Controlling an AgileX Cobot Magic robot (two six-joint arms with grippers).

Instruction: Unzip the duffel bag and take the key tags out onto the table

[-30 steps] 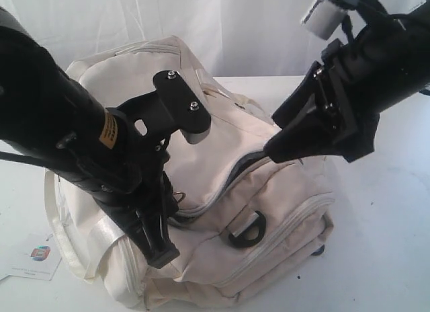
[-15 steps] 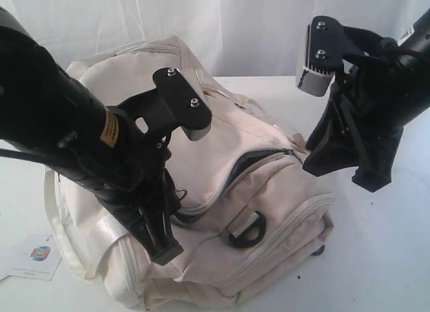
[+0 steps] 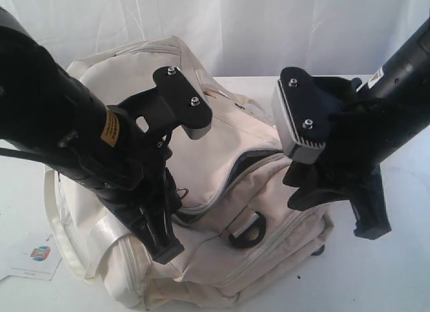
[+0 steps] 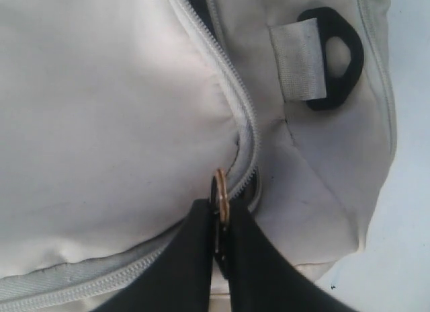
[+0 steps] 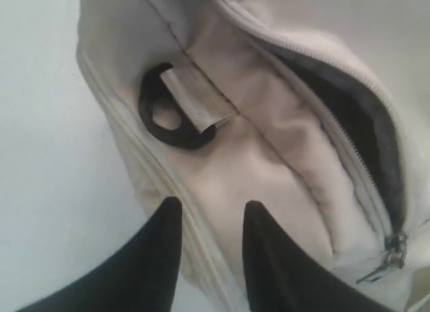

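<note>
The cream-white duffel bag (image 3: 222, 157) lies on the white table (image 3: 403, 271). Its top zipper (image 4: 228, 83) is partly undone, and dark grey lining (image 5: 366, 117) shows in the gap. My left gripper (image 4: 220, 214) is shut on a small brass ring (image 4: 222, 191) at the zipper's near end, and it sits low at the bag's front left (image 3: 163, 245). My right gripper (image 5: 211, 208) is open with nothing between its fingers. It hovers over the bag's right end (image 3: 336, 214), near the black D-ring (image 5: 166, 117). The key tags are hidden.
A small white paper card (image 3: 37, 257) with a coloured logo lies on the table at the front left. A metal zipper pull (image 5: 392, 253) hangs at the open end of the gap. White curtain hangs behind the bag.
My right gripper has turned and moved down towards the bag's right end. The left gripper has stayed where it was, still shut.
</note>
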